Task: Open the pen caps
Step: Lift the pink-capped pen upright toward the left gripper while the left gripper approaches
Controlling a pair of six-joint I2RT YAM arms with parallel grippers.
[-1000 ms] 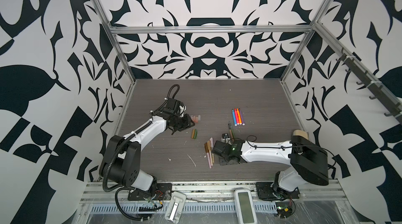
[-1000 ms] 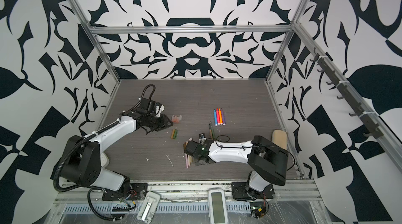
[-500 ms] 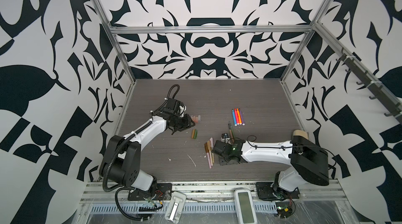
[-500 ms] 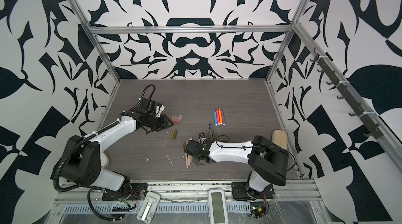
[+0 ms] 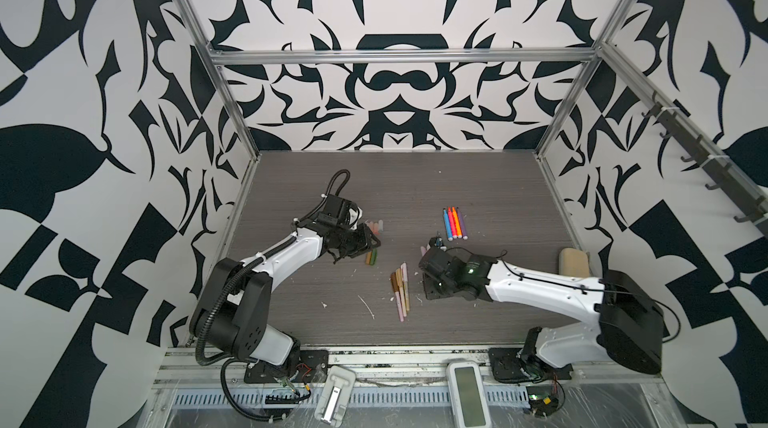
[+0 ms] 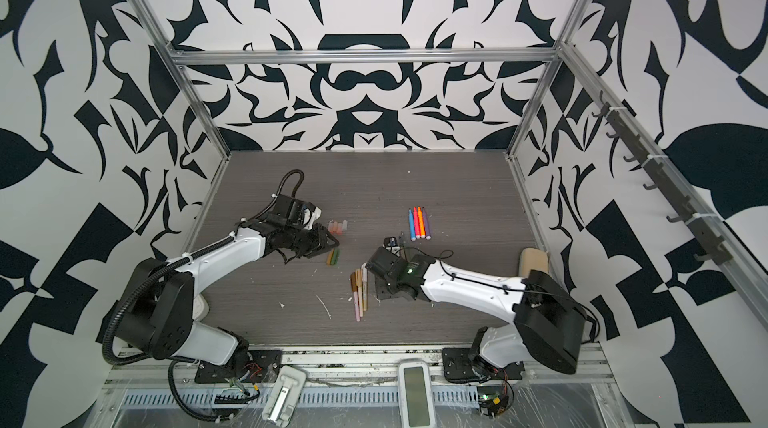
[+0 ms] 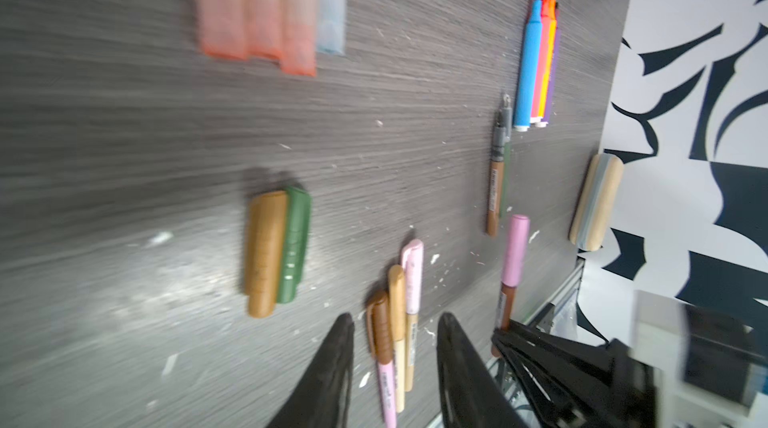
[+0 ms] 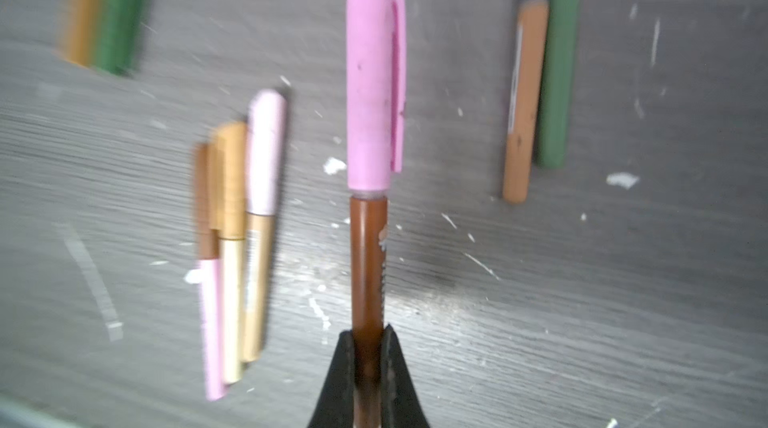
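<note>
In the right wrist view my right gripper (image 8: 368, 338) is shut on the brown barrel of a pen (image 8: 368, 272). Its pink cap (image 8: 372, 73) is on and points away from the jaws. In both top views that gripper (image 5: 424, 280) (image 6: 377, 280) sits just right of three capped pens (image 5: 400, 289) (image 6: 359, 291). My left gripper (image 7: 395, 322) (image 5: 376, 244) stands open with nothing in it, beside a loose tan cap (image 7: 266, 251) and a green cap (image 7: 296, 243). Several translucent caps (image 7: 266, 6) lie beyond. Bright uncapped pens (image 5: 455, 222) lie far right.
A brown pen and a green pen (image 7: 496, 181) lie uncapped between the bright pens and my right gripper. A tan block (image 5: 574, 260) rests by the right wall. White flecks (image 5: 368, 307) are scattered over the grey wood-grain floor. Patterned walls close in three sides.
The left arm stands almost where it was. The right gripper has closed on a pen and risen, moving away from the three capped pens.
</note>
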